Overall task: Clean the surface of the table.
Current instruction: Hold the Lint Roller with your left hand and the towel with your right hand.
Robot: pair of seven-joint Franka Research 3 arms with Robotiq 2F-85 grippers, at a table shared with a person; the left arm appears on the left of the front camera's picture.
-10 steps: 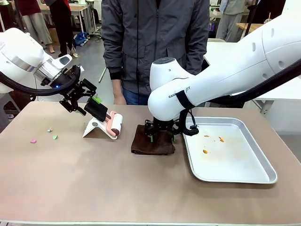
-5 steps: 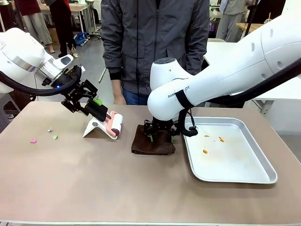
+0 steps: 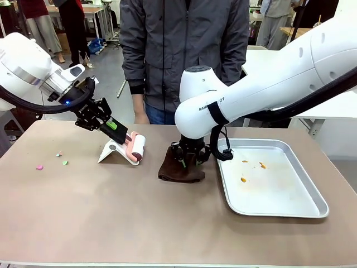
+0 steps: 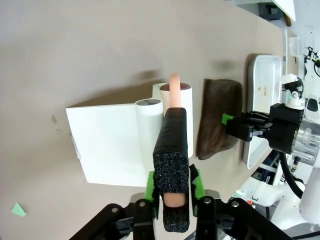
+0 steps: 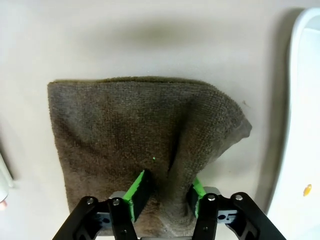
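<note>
1. Two grips have closed since a second ago. The left gripper (image 3: pixel 113 125) (image 4: pixel 172 184), whose jaws then stood spread around the lint roller's black foam handle (image 4: pixel 171 142), is now clamped on it, with a green pad pressed to each side.
2. The lint roller (image 3: pixel 135 147) (image 4: pixel 187 115) has not moved. It sits in its white stand (image 3: pixel 110 151) (image 4: pixel 110 145) on the far left part of the table (image 3: pixel 139 218).
3. The right gripper (image 3: pixel 187 158) (image 5: pixel 165 192) earlier pressed down on the brown cloth (image 3: pixel 178 171) (image 5: pixel 125 125) with its fingers apart. It now pinches a raised fold of cloth between its pads.
4. The cloth has bunched slightly. Its side facing the silver tray (image 3: pixel 319 207) (image 5: pixel 306 100) is drawn in and lifted, and the rest lies flat on the table just left of the tray.
5. The table stretches across the whole foreground under both arms. The small paper scraps (image 3: pixel 39 166) near its left edge lie where they were.
6. The orange crumbs (image 3: pixel 244 179) in the tray are unchanged.
7. The person (image 3: pixel 184 50) in the grey jacket stays standing at the far side.
</note>
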